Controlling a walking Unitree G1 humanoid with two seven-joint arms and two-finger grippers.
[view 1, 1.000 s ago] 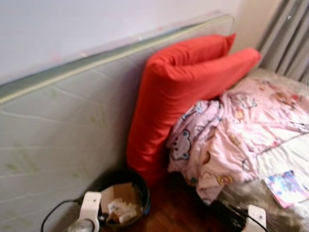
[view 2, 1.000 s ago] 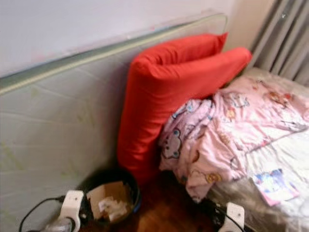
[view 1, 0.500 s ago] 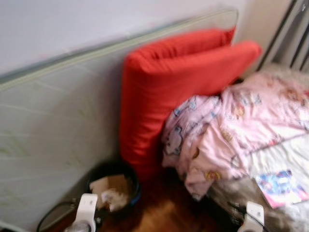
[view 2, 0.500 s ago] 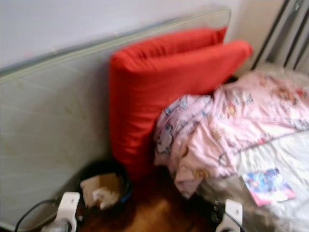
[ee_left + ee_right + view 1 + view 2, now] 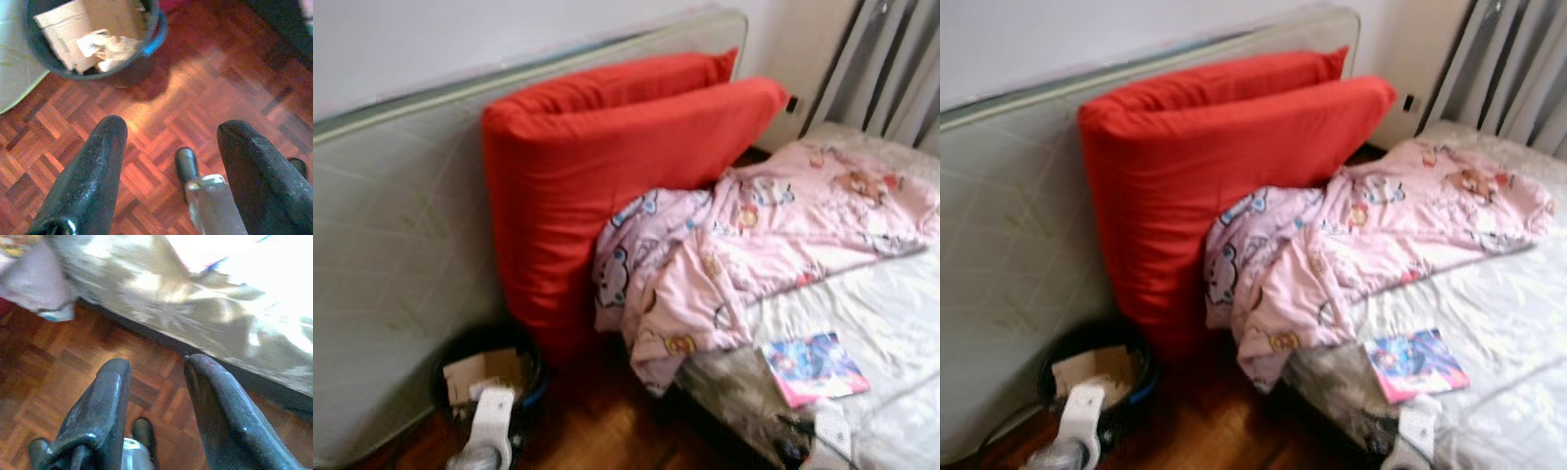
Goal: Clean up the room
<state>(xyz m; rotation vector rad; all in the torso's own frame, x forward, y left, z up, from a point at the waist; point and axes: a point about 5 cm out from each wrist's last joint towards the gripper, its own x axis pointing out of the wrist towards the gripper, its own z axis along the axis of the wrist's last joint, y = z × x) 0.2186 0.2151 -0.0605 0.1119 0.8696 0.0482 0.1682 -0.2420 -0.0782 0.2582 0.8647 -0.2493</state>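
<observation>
A colourful book lies on the white sheet near the bed's edge. A crumpled pink cartoon blanket spills from the bed toward the floor. One big folded red cushion leans against an upright mattress. A dark bin holding cardboard and paper stands on the floor below it. My left gripper hangs open over the parquet just short of the bin. My right gripper is open, low beside the bed's side, nothing between its fingers.
Parquet floor runs between the bin and the bed. Grey curtains hang at the back right. A wall socket sits by the far bed corner. My feet show below the grippers.
The whole picture has slid left, so the camera has turned right and more of the bed shows. Cushion, blanket, book and bin have not moved themselves.
</observation>
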